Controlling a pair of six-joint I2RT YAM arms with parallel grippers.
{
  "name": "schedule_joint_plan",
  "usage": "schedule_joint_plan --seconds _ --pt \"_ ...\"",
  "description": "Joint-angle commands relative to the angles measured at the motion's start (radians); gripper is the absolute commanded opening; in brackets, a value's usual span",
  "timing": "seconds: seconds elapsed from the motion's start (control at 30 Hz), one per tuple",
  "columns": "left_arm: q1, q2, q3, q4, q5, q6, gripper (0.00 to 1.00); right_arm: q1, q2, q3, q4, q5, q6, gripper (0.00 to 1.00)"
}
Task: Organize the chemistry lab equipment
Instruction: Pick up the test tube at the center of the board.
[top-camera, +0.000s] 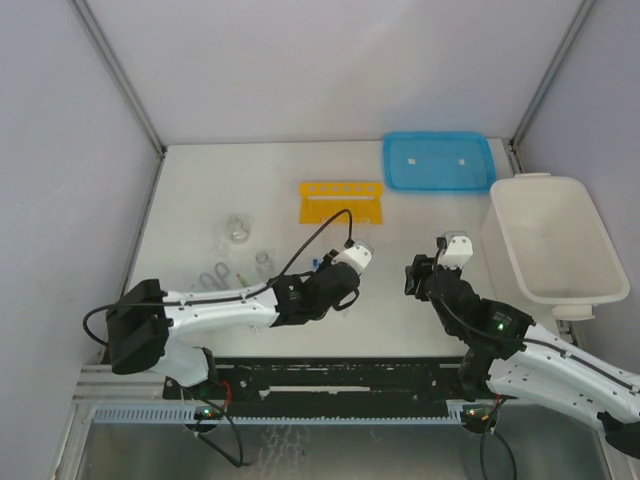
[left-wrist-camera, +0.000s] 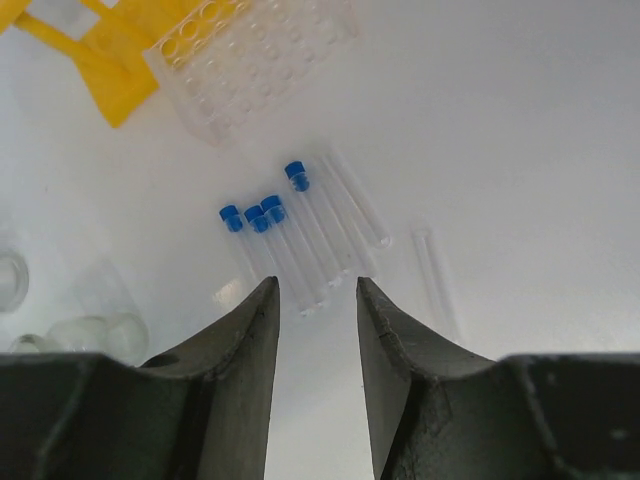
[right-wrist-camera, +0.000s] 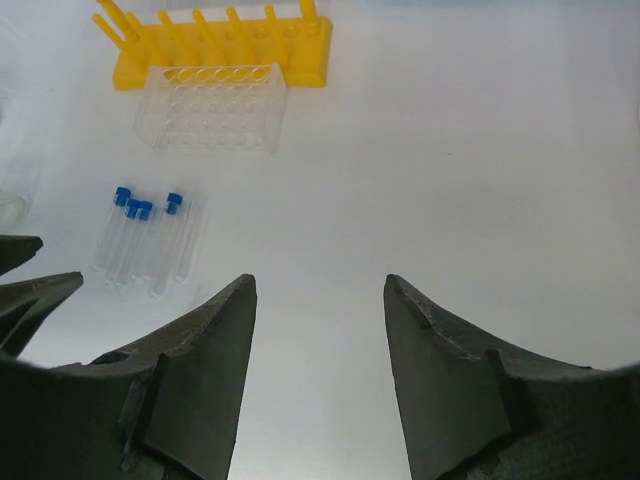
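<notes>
The left gripper (left-wrist-camera: 316, 290) is spread and empty. The blue-capped tubes (left-wrist-camera: 285, 240) lie flat just beyond its tips, side by side, long axes pointing roughly toward the jaws, caps away. The right gripper (right-wrist-camera: 318, 290), also spread and empty, sits farther off, so the left is nearer. The yellow rack (left-wrist-camera: 95, 50) lies beyond, with bare table (left-wrist-camera: 520, 150) to the right.

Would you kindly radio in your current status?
Both grippers, left and right, open, empty. Blue-capped tubes flat on table, none in yellow rack. Nothing blocking.
</notes>
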Motion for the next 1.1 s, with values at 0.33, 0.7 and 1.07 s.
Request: schedule_joint_plan --seconds 0.33,0.7,1.07 --pt "-0.025 0.103 -0.098 0.308 0.271 0.415 0.42 -0.051 -0.043 0.011 0.007 -0.029 -0.003 0.55" --pt "-0.025 0.192 -0.048 0.365 0.387 0.467 0.43 -0.086 -0.06 0.009 0.008 -0.057 0.006 0.55" --pt "0.029 0.243 -0.007 0.374 0.344 0.346 0.41 -0.088 -0.135 0.007 -0.027 -0.007 0.03 0.55"
